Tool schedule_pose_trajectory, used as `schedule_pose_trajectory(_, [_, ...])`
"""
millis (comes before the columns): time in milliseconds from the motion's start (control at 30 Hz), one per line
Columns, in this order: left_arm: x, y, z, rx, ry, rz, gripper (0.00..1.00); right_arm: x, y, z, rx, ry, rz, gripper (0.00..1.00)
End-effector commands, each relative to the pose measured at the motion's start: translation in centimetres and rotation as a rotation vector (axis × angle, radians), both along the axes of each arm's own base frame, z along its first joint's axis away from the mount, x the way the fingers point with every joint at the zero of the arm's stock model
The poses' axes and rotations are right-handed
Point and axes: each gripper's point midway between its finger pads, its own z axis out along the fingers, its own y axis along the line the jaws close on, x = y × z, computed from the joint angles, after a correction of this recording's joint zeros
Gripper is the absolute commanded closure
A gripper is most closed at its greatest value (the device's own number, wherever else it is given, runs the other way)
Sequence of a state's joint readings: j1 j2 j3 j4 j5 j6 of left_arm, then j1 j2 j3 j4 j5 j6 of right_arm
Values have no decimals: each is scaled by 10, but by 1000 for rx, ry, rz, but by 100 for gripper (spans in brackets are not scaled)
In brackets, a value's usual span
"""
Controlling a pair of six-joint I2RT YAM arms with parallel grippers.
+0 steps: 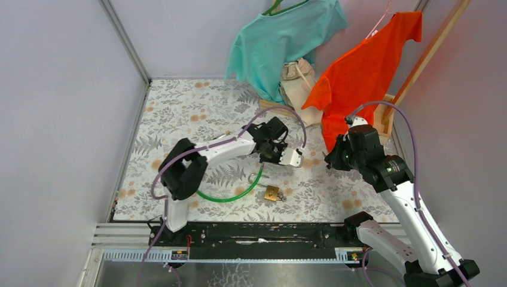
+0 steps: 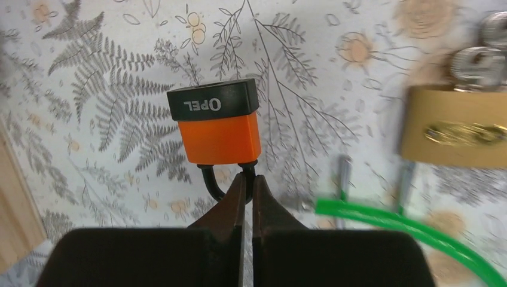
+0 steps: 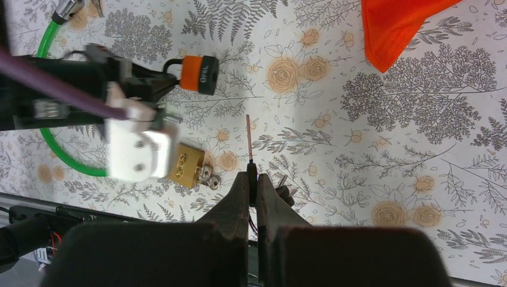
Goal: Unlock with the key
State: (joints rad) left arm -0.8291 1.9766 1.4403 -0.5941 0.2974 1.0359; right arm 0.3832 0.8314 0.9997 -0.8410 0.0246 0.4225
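My left gripper (image 2: 248, 179) is shut on the black shackle of a small orange and black padlock (image 2: 218, 122) and holds it above the floral table. The padlock also shows in the right wrist view (image 3: 199, 73). My right gripper (image 3: 252, 176) is shut on a key (image 3: 249, 140) whose thin blade points forward; spare keys hang beside its fingers (image 3: 236, 197). The key tip is apart from the padlock, which lies up and to its left in that view. In the top view the left gripper (image 1: 281, 152) and the right gripper (image 1: 332, 158) face each other over the table's middle.
A brass padlock (image 1: 272, 192) with keys in it lies beside a green cable loop (image 1: 230, 196) near the front edge. It also shows in the left wrist view (image 2: 457, 131). A red shirt (image 1: 365, 66) and a teal shirt (image 1: 281, 36) hang at the back by a wooden rack (image 1: 418, 66).
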Motion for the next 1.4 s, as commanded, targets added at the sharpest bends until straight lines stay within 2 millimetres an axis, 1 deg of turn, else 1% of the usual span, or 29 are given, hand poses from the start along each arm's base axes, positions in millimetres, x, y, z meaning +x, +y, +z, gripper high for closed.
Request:
schedule_pose_trajectory(0, [-31,13,61,-65,123,53,100,8,5,19,19,-62,30,100])
schedule_pose_trajectory(33, [-37,15,68,-79,156,65,100,9,6,19,21,-65,34,100])
schedule_pose_trajectory(100, [-52,29,80,-94,232,83,100,10,8,20,25,-67,43,100])
schedule_pose_trajectory(167, [-59,42,95,-132,278,100,100,11,11,20,34,-69,57,100])
schedule_pose_trajectory(200, [-62,46,106,-167,287,104,100,12,13,21,40,-71,61,100])
schedule_pose_trajectory(300, [-70,59,142,-265,235,75,100,14,18,21,57,-72,80,100])
schedule_pose_trajectory(333, [-74,64,151,-270,226,67,100,16,22,22,68,-75,91,100])
schedule_pose_trajectory(400, [-80,74,169,-282,149,11,100,17,28,21,90,-70,109,100])
schedule_pose_trajectory(467, [-84,83,189,-319,11,-81,100,19,35,22,117,-67,130,100])
schedule_pose_trajectory(500, [-88,87,199,-353,-103,-123,100,20,37,21,125,-67,136,100])
schedule_pose_trajectory(567, [-83,89,216,-420,-356,-192,100,22,41,23,142,-76,146,100])
schedule_pose_trajectory(600, [-86,91,226,-463,-480,-245,100,24,43,25,147,-80,150,100])
schedule_pose_trajectory(633, [-90,90,231,-509,-584,-302,100,25,44,26,150,-84,155,100])
schedule_pose_trajectory(733, [-111,91,248,-647,-876,-438,100,26,45,28,148,-88,169,100])
schedule_pose_trajectory(767, [-120,91,255,-708,-961,-475,100,26,46,28,146,-88,173,100])
schedule_pose_trajectory(800, [-126,91,258,-742,-1034,-509,100,26,45,28,143,-90,176,100])
schedule_pose_trajectory(833, [-132,91,267,-790,-1106,-528,100,26,45,29,141,-92,177,100])
schedule_pose_trajectory(933, [-143,92,272,-851,-1161,-549,100,26,45,28,136,-96,180,100])
schedule_pose_trajectory(1067, [-139,92,271,-864,-1240,-524,100,26,45,27,136,-94,180,100])
schedule_pose_trajectory(1200, [-130,92,262,-824,-1187,-482,100,26,45,27,137,-93,182,100])
schedule_pose_trajectory(1267, [-121,94,250,-762,-1065,-425,100,26,45,29,136,-93,184,100])
schedule_pose_trajectory(1333, [-112,98,227,-642,-832,-338,100,27,45,30,134,-94,185,100])
schedule_pose_trajectory(1367, [-112,105,197,-535,-645,-273,100,27,45,32,134,-97,185,100])
